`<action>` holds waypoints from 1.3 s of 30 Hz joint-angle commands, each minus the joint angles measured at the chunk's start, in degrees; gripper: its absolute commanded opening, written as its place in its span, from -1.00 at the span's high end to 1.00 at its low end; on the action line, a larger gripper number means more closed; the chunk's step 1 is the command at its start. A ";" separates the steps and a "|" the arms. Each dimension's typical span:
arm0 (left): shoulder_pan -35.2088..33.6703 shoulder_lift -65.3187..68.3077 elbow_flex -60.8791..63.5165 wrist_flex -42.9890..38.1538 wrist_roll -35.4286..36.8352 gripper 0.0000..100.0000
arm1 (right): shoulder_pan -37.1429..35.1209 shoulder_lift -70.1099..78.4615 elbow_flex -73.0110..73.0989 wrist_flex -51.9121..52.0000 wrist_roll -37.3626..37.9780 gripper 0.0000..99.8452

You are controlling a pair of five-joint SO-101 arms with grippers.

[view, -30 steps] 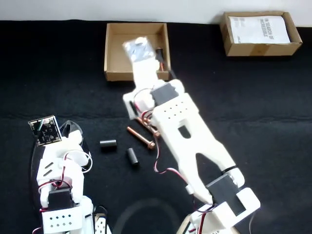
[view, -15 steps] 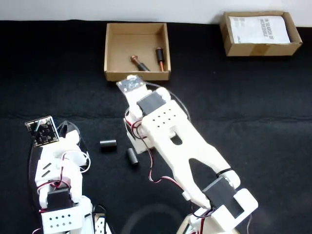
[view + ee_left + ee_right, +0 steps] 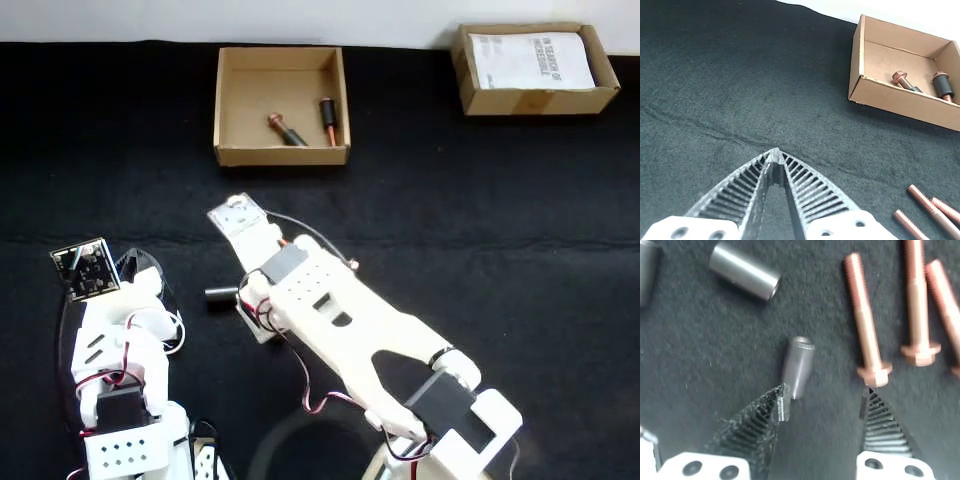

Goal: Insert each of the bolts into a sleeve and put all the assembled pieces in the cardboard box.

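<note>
Well short of the cardboard box (image 3: 282, 155) and off its left corner, the left gripper (image 3: 774, 153) sits idle, jaws pressed together on nothing. To the right of it and farther from the box's front wall, the right gripper (image 3: 825, 392) hangs low over the loose parts on the black table (image 3: 520, 260), jaws wide apart and empty. A grey sleeve (image 3: 797, 367) lies just beside one fingertip, with a second sleeve (image 3: 744, 276) beyond it. A copper bolt (image 3: 865, 330) has its head just off the other fingertip, and two more bolts (image 3: 915, 305) lie alongside. Inside the box, two assembled pieces (image 3: 284, 129) already lie on the floor. To the box's right stands a second carton (image 3: 530, 102) holding a printed sheet. Judging by the spread, a third pairing is starting, with nothing yet in hand. The next move likely calls for centring the jaws on one part, sleeve or bolt, before lowering and closing.
</note>
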State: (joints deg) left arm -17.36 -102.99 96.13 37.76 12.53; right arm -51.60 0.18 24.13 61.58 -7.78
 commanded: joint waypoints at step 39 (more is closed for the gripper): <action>-0.57 0.13 1.01 0.09 -0.35 0.96 | 1.98 7.25 -3.12 -2.95 -0.26 0.98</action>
State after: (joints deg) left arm -17.36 -102.99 96.13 37.76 12.53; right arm -50.90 7.47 23.25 58.24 -10.24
